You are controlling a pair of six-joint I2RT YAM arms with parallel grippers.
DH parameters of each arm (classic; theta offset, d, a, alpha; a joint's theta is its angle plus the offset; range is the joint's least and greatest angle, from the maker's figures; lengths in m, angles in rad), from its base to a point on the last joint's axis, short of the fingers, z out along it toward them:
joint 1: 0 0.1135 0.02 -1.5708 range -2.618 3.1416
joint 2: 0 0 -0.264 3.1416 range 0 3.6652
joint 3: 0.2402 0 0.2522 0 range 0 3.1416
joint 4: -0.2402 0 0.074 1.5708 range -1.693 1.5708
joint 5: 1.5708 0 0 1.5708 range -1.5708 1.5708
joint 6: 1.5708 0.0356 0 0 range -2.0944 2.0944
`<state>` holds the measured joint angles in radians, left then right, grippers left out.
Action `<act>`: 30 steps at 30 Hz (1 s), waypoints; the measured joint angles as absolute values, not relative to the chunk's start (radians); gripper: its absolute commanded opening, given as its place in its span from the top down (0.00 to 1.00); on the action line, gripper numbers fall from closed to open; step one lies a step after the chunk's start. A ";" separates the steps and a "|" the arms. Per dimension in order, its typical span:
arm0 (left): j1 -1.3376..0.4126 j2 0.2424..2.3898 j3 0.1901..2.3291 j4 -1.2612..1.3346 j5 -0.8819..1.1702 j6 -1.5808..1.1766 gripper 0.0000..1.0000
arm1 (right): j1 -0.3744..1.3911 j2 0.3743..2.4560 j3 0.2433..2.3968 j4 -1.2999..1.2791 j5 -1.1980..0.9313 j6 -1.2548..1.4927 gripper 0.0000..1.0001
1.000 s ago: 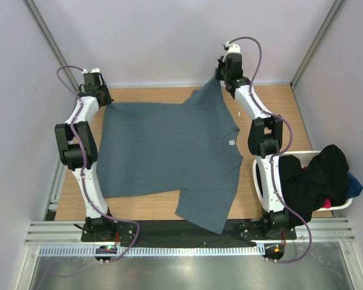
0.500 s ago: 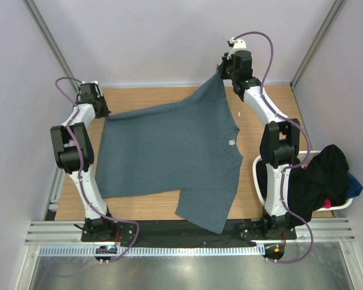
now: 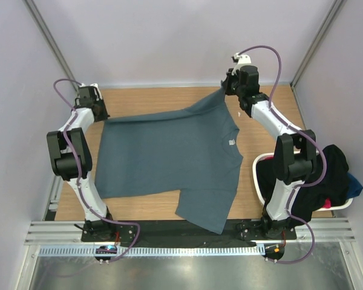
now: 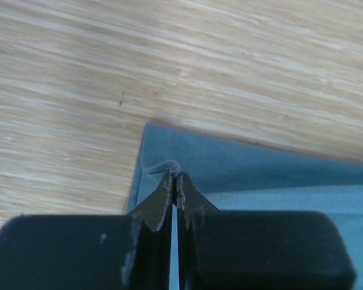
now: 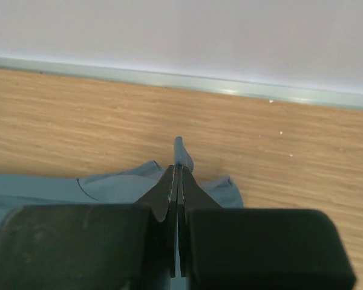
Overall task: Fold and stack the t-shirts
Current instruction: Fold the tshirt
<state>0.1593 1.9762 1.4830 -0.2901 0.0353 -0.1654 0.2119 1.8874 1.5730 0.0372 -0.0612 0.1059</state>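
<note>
Here, the left gripper [image 3: 103, 117] has its two black fingers pressed together on a corner of the plain slate blue-grey short-sleeved cloth t-shirt [image 3: 169, 157]. In the left wrist view a small bunch of hem sits pinched right at the tips of that gripper [image 4: 174, 176]. The stitched edge of the t-shirt [image 4: 242, 175] runs away to one side of the fingers. Pale wood-grain tabletop [image 4: 169, 60] lies bare beyond them.

The right gripper [image 3: 224, 90] is likewise clamped on the cloth, at the far sleeve. In the right wrist view a little tuft pokes out past the closed tips of that gripper [image 5: 177, 170]. Folds of the t-shirt [image 5: 109, 184] spread below and to either side of them. The tabletop [image 5: 278, 139] runs on ahead of the fingers to a pale wall.

From above, the shirt's far edge is drawn in a line between the two grippers, and the sleeve rises to the right one. The rest of the garment lies spread on the tabletop [image 3: 266, 121], back from both grippers toward the arm bases. Its round neck is on the right gripper's side and its hem on the left gripper's side. The near sleeve reaches over the table's near edge.

Well apart from the right gripper, nearer the bases and further right, stands a white plastic laundry basket [image 3: 258, 175]. It is heaped with a black cloth garment [image 3: 314, 181], with a bit of blue cloth [image 3: 354, 184] and a bit of red cloth [image 3: 328, 203] showing.
</note>
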 measured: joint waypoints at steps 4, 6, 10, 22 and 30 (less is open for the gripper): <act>0.159 1.955 1.435 -0.291 0.027 -0.154 1.00 | 0.212 1.839 1.474 0.040 -0.064 0.106 0.99; 0.159 1.940 1.407 -0.294 0.026 -0.152 1.00 | 0.212 1.815 1.433 0.042 -0.064 0.106 0.99; 0.159 1.912 1.376 -0.302 0.013 -0.150 1.00 | 0.212 1.766 1.368 0.042 -0.063 0.107 0.99; 0.159 1.815 1.312 -0.321 -0.019 -0.145 1.00 | 0.212 1.581 1.198 0.035 -0.064 0.137 0.99; 0.159 1.770 1.258 -0.329 -0.033 -0.146 1.00 | 0.212 1.495 1.145 0.017 -0.065 0.138 0.99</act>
